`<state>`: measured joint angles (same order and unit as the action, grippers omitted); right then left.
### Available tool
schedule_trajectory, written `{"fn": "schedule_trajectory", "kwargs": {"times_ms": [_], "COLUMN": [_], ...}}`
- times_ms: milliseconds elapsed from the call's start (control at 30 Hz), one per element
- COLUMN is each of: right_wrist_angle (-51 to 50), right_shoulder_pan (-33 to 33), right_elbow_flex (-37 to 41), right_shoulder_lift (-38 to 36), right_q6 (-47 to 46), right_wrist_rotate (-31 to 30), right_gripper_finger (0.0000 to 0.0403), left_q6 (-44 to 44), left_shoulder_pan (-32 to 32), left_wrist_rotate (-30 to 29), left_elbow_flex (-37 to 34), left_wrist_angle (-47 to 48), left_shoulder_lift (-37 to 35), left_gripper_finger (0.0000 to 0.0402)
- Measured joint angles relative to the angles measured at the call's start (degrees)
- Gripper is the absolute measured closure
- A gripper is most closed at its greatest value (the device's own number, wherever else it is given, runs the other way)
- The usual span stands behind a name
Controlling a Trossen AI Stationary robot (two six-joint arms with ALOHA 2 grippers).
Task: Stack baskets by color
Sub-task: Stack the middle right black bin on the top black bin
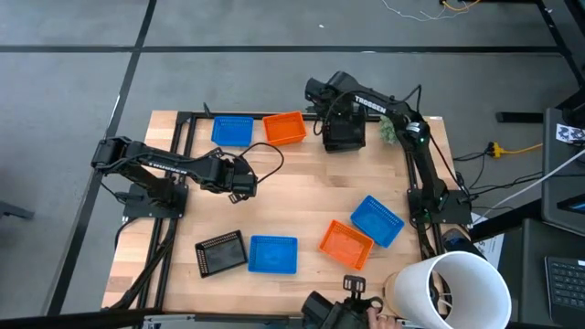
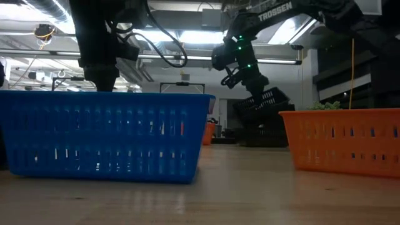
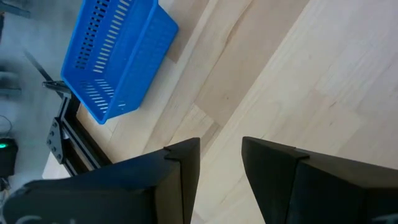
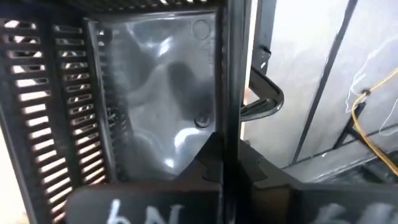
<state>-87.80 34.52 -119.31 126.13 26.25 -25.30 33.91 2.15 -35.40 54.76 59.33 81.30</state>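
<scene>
My right gripper point(image 1: 341, 119) is at the table's far edge, shut on a black basket point(image 1: 345, 135), which hangs tilted in the low view point(image 2: 265, 100) over a dark shape on the table. A blue basket point(image 1: 231, 130) and an orange basket point(image 1: 284, 128) stand to its left along the far edge. Toward the near right lie another blue basket point(image 1: 377, 219) and an orange one point(image 1: 345, 244). At the near edge a black basket point(image 1: 222, 252) and a blue one point(image 1: 273, 254) sit side by side. My left gripper point(image 3: 221, 180) hovers open over bare wood at centre left. My right gripper pinches the black basket's side wall at its rim point(image 4: 229, 106), one finger inside the basket and one outside. The fingers come from above, slanting down. The basket hangs tilted below them; whether its lower edge touches what is under it, I cannot tell.
A large white bucket point(image 1: 452, 288) stands at the near right corner. A small green plant point(image 1: 391, 128) sits at the far right beside my right arm. Bare wood lies open in the table's middle point(image 1: 302, 192).
</scene>
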Motion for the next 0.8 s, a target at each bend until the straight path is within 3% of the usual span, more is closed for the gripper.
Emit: {"fn": "schedule_trajectory", "kwargs": {"times_ms": [233, 433, 600, 800], "right_wrist_angle": [1.2, 4.6, 6.3, 8.4], "right_shoulder_pan": [0.1, 0.1, 0.1, 0.2], "right_elbow_flex": [0.7, 4.8, 5.2, 5.1], "right_shoulder_lift": [0.3, 0.3, 0.3, 0.3], "right_q6": [3.6, 5.9, 6.0, 7.2], "right_wrist_rotate": [5.8, 6.2, 12.0, 13.5], "right_gripper_finger": [0.0403, 0.0403, 0.0401, 0.0364], "left_q6": [0.0, 0.0, 0.0, 0.1], "left_shoulder_pan": [0.0, 0.0, 0.0, 0.0], "left_wrist_rotate": [0.0, 0.0, 0.0, 0.0], "left_elbow_flex": [0.0, 0.0, 0.0, 0.0], "left_wrist_angle": [0.0, -0.1, -0.1, -0.1], "left_shoulder_lift": [0.0, 0.0, 0.0, 0.0], "left_gripper_finger": [0.0289, 0.0289, 0.0289, 0.0289]}}
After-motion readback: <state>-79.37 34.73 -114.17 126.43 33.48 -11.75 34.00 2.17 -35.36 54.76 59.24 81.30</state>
